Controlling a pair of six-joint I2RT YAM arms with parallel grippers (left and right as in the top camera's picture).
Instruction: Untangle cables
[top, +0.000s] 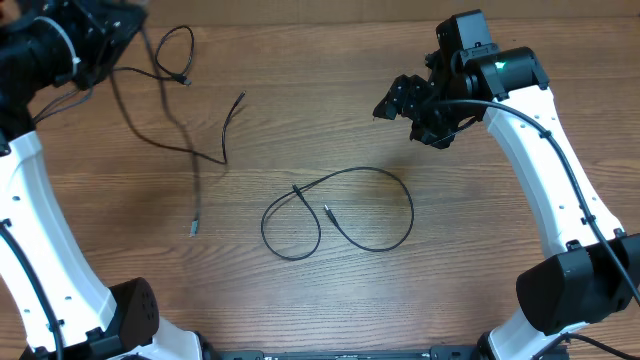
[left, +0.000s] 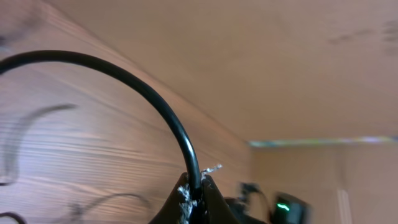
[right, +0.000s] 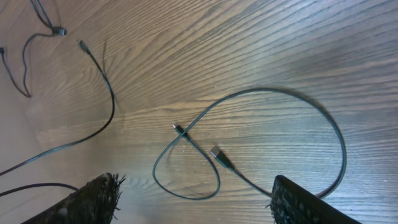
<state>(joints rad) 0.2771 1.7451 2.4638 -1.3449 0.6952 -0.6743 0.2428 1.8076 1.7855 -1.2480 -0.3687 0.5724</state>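
The left hand (left: 196, 190) was clamped on one black cable (left: 134, 79), raised at the far-left corner of the surface (top: 480, 270), with thin strands (right: 113, 102) trailing down from it. The right hand (right: 199, 199) hung with fingers apart above a looped cable (right: 273, 91) lying loose mid-surface. A steady lift with a firm pinch would probably let the trailing strands slide free without snagging. Overhead, the left hand was blurred and cropped, so whether those strands were knotted or merely crossed could not be told
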